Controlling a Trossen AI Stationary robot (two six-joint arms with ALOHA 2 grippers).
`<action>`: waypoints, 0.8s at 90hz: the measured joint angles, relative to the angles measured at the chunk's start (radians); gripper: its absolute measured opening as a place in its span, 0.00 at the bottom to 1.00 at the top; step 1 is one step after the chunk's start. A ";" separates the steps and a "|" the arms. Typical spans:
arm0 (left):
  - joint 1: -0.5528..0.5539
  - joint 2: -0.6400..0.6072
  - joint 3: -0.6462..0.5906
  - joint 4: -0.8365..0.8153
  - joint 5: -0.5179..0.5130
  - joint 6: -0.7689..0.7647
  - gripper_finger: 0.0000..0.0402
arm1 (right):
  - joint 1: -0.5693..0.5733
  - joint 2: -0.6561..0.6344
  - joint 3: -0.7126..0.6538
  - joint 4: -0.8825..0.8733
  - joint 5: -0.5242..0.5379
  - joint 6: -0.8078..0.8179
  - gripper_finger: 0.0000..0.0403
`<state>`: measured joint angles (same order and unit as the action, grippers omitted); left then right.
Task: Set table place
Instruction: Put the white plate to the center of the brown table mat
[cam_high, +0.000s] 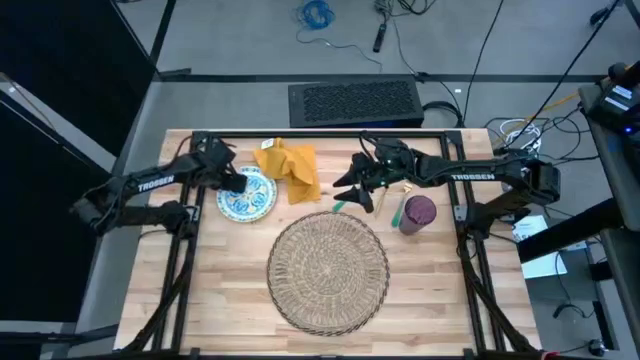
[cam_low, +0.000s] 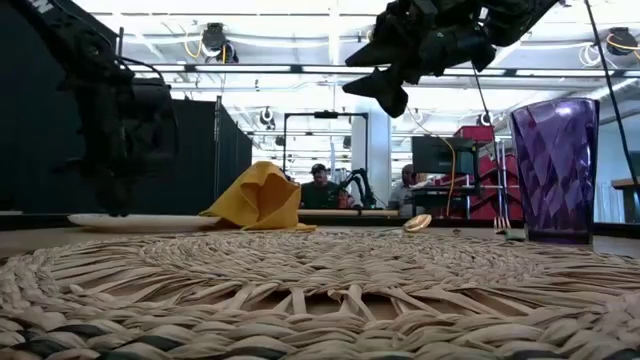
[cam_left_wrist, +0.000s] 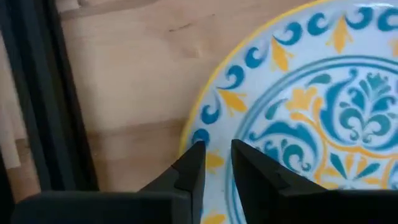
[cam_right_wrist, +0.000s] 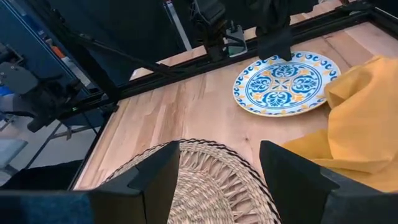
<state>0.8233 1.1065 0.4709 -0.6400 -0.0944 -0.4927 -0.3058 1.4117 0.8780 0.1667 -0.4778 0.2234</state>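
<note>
Two grippers: our left gripper (cam_left_wrist: 216, 163) hovers at the plate (cam_left_wrist: 323, 87) rim with narrow fingers; our right gripper (cam_right_wrist: 219, 168) hovers wide above the mat (cam_right_wrist: 205, 186).

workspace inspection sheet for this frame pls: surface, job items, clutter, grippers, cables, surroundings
Surface: light wood table, black frame.
Job's things: woven mat centre front, nothing on it; patterned plate back left; yellow napkin crumpled, its edge beside the plate; purple cup upright, right of the mat; cutlery loose on the table by the cup.
Clutter: nothing seen.
Grippers: left gripper down at the plate's rim, fingers nearly closed astride the edge; right gripper open, raised above the mat's far edge, holding nothing.
Cables: none on the table; several on the floor beyond and beside it.
Surroundings: open lab; people seated far behind.
</note>
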 joint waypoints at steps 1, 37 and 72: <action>-0.004 0.000 0.000 0.001 0.003 0.000 0.16 | 0.000 0.000 0.000 0.000 0.000 0.000 0.52; -0.149 -0.001 -0.001 0.097 0.057 -0.021 0.16 | 0.029 0.000 0.000 0.000 0.002 0.001 0.52; -0.310 0.144 0.002 0.248 0.060 -0.102 0.16 | 0.029 0.000 0.000 0.038 0.005 0.013 0.52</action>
<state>0.5136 1.2501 0.4726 -0.3924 -0.0344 -0.5945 -0.2768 1.4117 0.8776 0.2050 -0.4725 0.2362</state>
